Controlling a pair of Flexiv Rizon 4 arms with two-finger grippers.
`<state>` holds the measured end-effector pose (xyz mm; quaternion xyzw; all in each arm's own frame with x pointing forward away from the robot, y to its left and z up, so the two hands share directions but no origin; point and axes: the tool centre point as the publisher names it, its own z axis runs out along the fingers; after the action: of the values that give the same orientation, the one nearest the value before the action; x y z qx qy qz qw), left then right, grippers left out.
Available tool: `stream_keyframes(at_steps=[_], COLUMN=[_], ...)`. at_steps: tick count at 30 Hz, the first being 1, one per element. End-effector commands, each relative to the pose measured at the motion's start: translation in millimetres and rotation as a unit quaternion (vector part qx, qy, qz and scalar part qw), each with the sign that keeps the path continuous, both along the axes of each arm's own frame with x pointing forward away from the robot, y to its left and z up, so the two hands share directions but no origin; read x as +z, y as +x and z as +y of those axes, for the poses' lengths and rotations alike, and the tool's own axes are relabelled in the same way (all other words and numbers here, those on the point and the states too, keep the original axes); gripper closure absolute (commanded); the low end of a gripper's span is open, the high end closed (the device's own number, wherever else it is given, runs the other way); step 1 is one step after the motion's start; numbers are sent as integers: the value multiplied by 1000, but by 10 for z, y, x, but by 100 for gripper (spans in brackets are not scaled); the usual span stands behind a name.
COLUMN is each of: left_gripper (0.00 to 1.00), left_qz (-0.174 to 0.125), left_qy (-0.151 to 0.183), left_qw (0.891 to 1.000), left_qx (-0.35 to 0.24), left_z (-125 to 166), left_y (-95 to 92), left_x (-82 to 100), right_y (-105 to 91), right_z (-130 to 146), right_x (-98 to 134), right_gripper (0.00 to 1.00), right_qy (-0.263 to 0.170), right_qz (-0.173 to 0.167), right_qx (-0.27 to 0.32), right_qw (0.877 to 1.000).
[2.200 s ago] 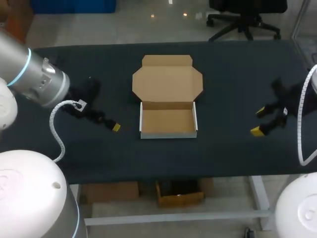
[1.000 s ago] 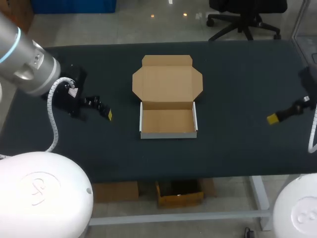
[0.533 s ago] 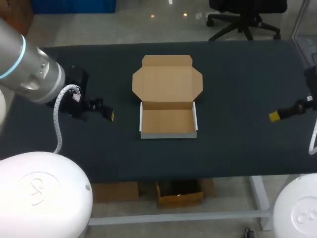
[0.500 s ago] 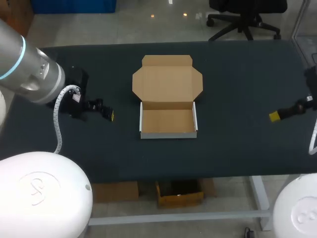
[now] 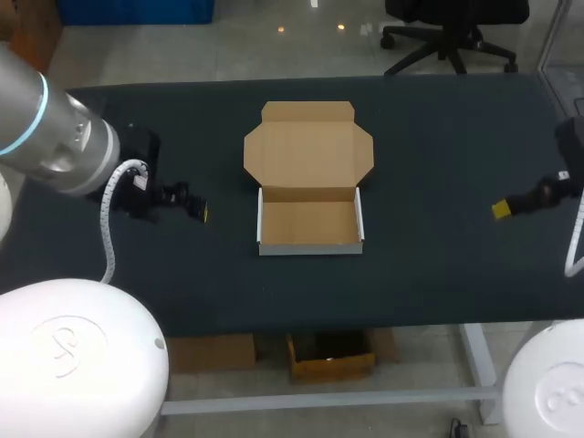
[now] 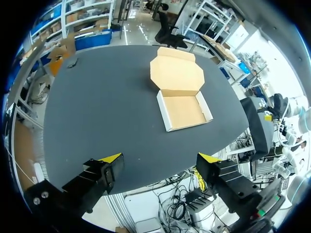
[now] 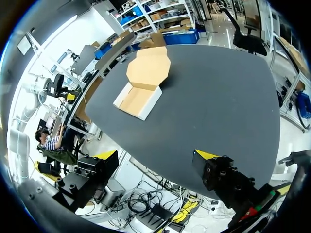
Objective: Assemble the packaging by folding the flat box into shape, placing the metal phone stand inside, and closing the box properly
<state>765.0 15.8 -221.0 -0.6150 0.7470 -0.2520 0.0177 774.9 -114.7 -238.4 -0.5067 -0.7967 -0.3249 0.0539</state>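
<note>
Fingers of your left gripper stand wide apart, with nothing held between the 2 yellow tips. From the head view, locate this gripper near the left side of the table, well apart from the box and pointing toward it. The cardboard box sits at the middle of the table, folded into a shallow tray with 4 upright walls. Its lid stands open and leans back behind the tray, joined along the rear wall, with 1 tuck flap at the far edge. The tray's brown floor is fully in view. On your right gripper, the 2 fingers are likewise spread wide and clamp nothing. This gripper sits near the table's right edge, well apart from the box.
</note>
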Motion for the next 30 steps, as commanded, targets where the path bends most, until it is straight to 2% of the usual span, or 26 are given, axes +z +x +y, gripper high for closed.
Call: stream_keyframes(at_steps=[1, 14, 30], left_gripper=[0, 0, 0], left_qz=[3, 3, 26], left_qy=[4, 6, 0], left_qw=[1000, 1000, 999], left_qx=[4, 15, 33], left_z=[-32, -12, 28], left_y=[55, 141, 356], left_x=[-26, -60, -150], right_y=[-3, 1, 10], right_z=[3, -43, -50], right_x=[0, -32, -43], right_gripper=[0, 0, 0], right_qy=[-2, -2, 0], right_qz=[3, 17, 23], right_qx=[-4, -22, -24], right_qw=[1000, 1000, 999])
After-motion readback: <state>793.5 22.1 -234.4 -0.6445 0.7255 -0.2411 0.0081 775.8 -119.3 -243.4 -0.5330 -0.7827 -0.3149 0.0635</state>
